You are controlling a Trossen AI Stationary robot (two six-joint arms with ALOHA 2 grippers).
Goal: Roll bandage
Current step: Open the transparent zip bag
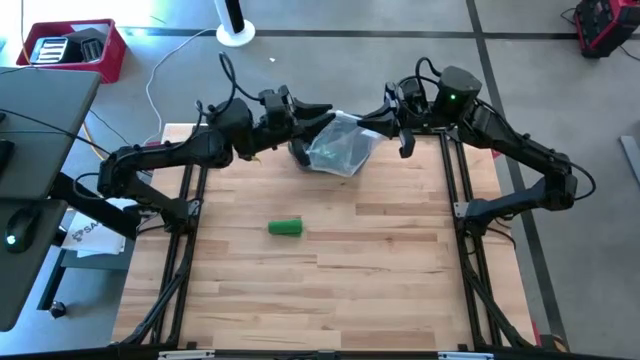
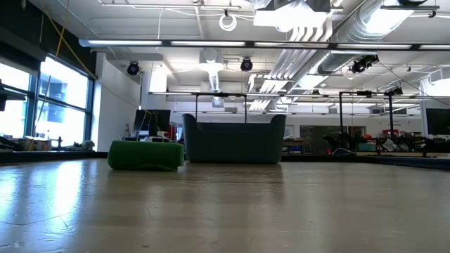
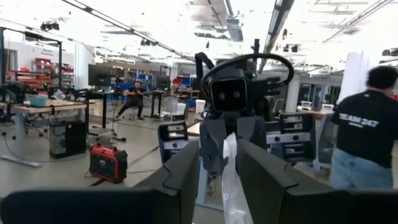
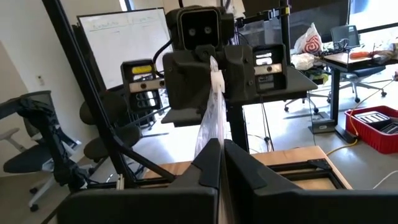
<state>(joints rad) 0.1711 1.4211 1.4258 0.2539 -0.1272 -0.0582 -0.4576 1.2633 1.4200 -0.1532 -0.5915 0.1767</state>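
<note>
Holding up a clear plastic bag [image 1: 343,145] with right tool [image 1: 375,122], left tool closing on its edge, leaving green bandage roll [image 1: 285,228] untouched on tabletop [image 1: 380,270].

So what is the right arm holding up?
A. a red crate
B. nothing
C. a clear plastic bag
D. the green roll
C: in the overhead view the right gripper pinches a side of the clear plastic bag and the left gripper is closing on the other, while the green roll lies alone on the table.

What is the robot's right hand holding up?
A clear plastic bag. The left gripper is closing on its one top edge, the right gripper pinches the other.
</note>
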